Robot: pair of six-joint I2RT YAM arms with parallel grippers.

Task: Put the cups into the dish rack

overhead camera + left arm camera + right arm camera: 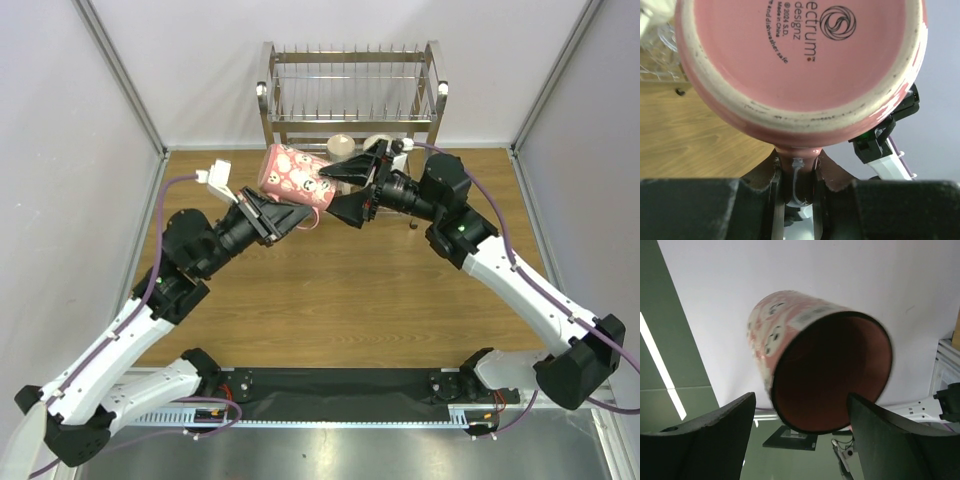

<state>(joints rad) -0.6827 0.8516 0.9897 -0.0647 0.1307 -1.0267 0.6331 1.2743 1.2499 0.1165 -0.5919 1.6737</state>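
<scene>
At centre frame, seemingly a handover: left gripper (298,217) clamps the pink mug (293,173) by its handle, spread right gripper (341,192) must next pinch its rim.

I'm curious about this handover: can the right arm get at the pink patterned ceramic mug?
Probably yes. The right gripper is open, facing the mouth of the pink patterned ceramic mug, with nothing between them. The left gripper clamps only the handle, leaving that end free.

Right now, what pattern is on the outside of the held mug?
The pink mug carries white cartoon faces; the top external view shows it best.
</scene>
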